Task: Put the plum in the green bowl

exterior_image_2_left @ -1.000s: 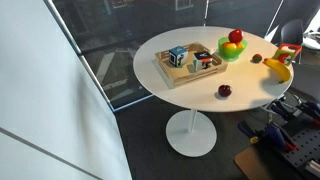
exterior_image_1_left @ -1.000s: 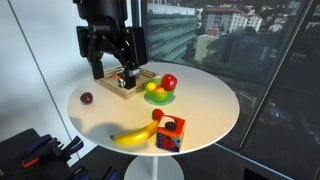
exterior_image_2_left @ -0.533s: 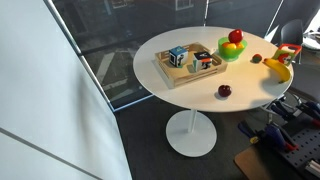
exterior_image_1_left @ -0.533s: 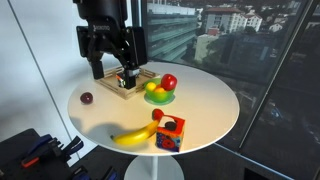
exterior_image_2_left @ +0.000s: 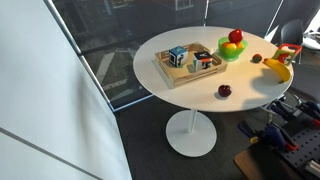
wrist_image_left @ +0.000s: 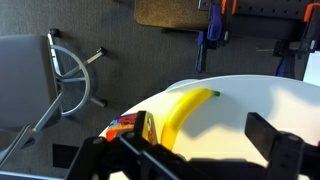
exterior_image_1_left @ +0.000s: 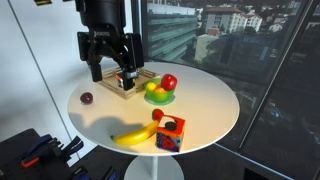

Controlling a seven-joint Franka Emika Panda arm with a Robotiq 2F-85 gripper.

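Note:
The plum (exterior_image_1_left: 87, 98) is small and dark maroon. It lies alone on the round white table (exterior_image_1_left: 205, 100), near its edge, and also shows in the other exterior view (exterior_image_2_left: 224, 91). The green bowl (exterior_image_1_left: 160, 98) holds a red apple (exterior_image_1_left: 169, 82) and a yellow fruit; it shows in both exterior views (exterior_image_2_left: 230, 54). My gripper (exterior_image_1_left: 112, 68) hangs open and empty near the banana, well above the table and apart from the plum. In the wrist view the open jaws (wrist_image_left: 190, 150) frame bare table and a banana (wrist_image_left: 185, 112); the plum and bowl are out of that view.
The banana (exterior_image_1_left: 130, 136) and a colourful cube (exterior_image_1_left: 168, 132) lie at the table's edge. The wooden tray (exterior_image_2_left: 188, 66) holds small blocks. A small red object (exterior_image_2_left: 257, 58) sits by the bowl. Windows stand close behind the table, and chairs and gear are on the floor.

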